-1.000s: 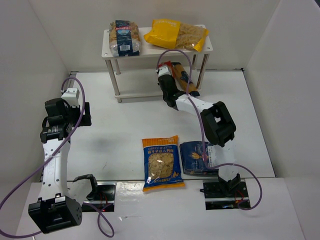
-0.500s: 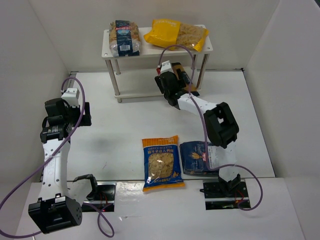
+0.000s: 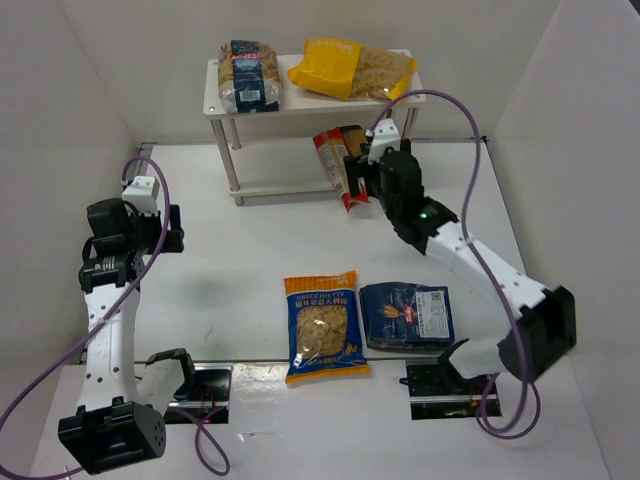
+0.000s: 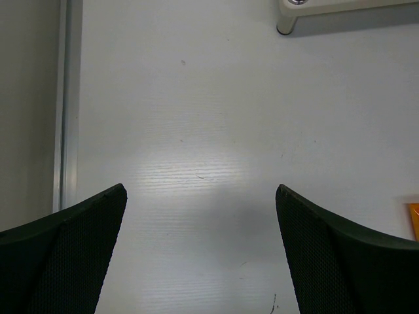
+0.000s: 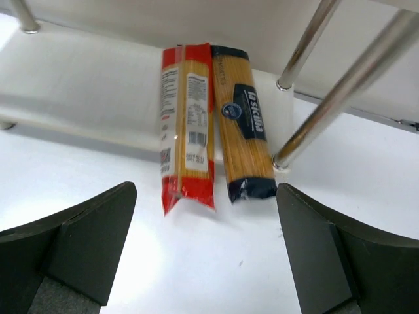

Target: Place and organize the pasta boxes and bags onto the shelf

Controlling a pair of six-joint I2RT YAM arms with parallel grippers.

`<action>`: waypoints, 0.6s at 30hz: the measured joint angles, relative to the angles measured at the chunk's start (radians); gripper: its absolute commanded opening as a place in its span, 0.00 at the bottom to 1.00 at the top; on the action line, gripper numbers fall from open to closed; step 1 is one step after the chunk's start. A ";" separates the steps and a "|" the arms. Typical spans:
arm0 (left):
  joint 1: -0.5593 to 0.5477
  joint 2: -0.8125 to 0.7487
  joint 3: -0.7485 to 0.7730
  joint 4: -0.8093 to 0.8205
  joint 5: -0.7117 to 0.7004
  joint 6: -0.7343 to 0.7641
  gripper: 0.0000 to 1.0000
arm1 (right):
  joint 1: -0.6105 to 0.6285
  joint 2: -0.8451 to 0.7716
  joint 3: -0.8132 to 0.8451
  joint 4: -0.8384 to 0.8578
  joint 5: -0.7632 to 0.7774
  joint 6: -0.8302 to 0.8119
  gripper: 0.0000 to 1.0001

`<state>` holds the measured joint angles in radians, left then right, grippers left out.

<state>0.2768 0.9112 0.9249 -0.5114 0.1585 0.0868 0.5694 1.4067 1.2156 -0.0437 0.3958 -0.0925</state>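
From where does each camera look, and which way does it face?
Top external: high behind, looking down on table and shelf; left arm and right arm show.
Left wrist: on left claw, facing table and shelf foot; open fingers show.
Right wrist: on right claw, facing spaghetti packets on the shelf; open fingers show.
Shared: top and right wrist see those packets.

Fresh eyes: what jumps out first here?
A red spaghetti packet and a dark blue spaghetti packet lie side by side on the lower board of the shelf, near ends jutting past its front edge, the right gripper open in front. A yellow bag and a dark blue bag sit on top; a blue-and-orange bag and a second blue bag lie near the arm bases.
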 measured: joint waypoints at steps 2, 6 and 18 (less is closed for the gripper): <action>0.000 -0.004 0.000 0.000 0.005 0.000 1.00 | -0.015 -0.091 -0.046 -0.040 -0.028 0.010 1.00; 0.000 -0.005 0.000 -0.005 0.013 0.000 1.00 | -0.156 -0.225 -0.129 -0.132 -0.093 0.017 1.00; 0.000 -0.008 0.000 -0.014 0.040 0.000 1.00 | -0.793 -0.240 -0.178 -0.451 -0.385 0.043 1.00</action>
<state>0.2768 0.9035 0.9249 -0.5259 0.1986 0.0872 -0.2237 1.1671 1.0374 -0.4946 0.0113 -0.0498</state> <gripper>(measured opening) 1.001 0.994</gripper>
